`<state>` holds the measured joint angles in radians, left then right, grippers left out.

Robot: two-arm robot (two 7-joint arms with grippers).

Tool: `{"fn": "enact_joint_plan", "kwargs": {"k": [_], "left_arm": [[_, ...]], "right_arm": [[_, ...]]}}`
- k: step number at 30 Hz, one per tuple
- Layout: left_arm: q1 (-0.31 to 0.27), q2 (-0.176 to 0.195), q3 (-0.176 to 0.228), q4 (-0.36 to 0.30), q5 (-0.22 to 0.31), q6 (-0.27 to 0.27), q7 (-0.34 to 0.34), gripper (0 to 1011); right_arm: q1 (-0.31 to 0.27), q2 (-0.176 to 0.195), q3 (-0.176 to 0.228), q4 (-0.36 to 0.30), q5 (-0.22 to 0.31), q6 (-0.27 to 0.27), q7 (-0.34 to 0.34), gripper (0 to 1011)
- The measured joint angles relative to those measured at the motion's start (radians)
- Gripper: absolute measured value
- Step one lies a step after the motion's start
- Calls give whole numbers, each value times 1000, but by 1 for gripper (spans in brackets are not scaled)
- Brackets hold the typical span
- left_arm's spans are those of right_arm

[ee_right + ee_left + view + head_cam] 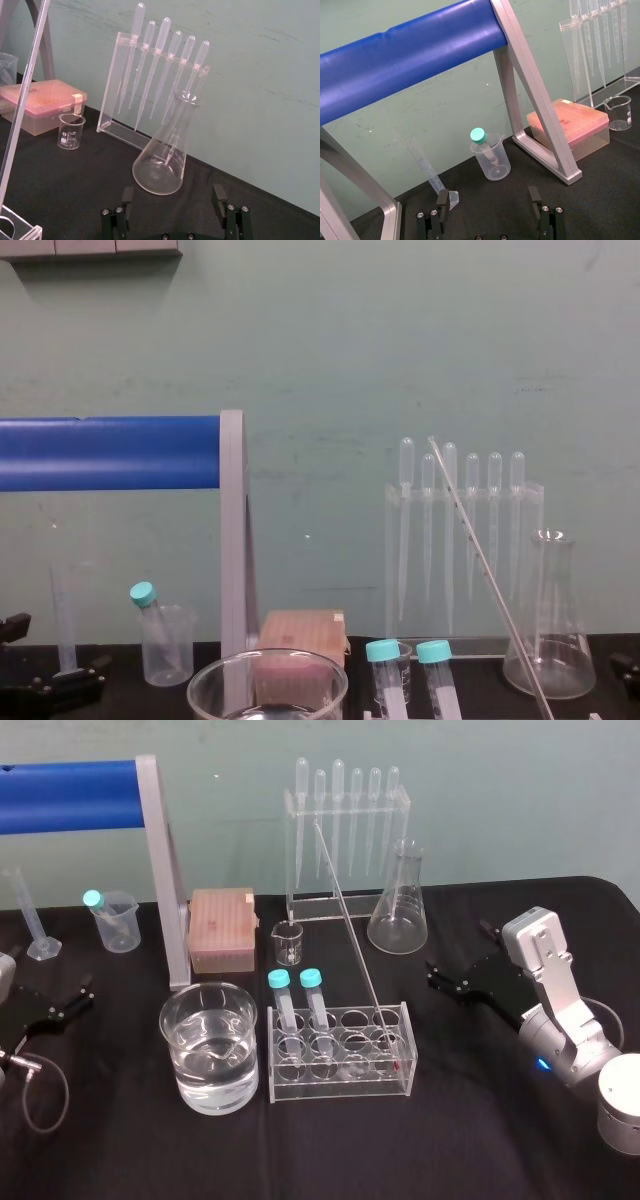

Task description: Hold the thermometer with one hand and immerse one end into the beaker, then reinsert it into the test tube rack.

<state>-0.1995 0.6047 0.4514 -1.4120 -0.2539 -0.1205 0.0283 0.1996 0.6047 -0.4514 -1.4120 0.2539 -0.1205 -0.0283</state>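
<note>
Right gripper (172,196) spread and empty, well right of the thermometer (346,910) leaning in the test tube rack (338,1095). Left gripper (488,196) parked far left, also spread.

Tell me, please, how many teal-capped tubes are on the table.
3 teal-capped tubes. Two stand side by side at the left end of the test tube rack; the third leans in the small plastic beaker at the far left. None looks hidden.

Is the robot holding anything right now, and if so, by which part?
Nothing is held. The left gripper and right gripper are both open and empty. The thermometer leans in the rack, untouched.
</note>
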Motion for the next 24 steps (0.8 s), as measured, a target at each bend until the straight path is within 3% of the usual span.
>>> {"fn": "enact_joint_plan", "kwargs": {"k": [24], "left_arm": [[0,0,0,0,0,0,0,1008]], "right_arm": [[-1,-1,3,0,0,0,0,1003]]}}
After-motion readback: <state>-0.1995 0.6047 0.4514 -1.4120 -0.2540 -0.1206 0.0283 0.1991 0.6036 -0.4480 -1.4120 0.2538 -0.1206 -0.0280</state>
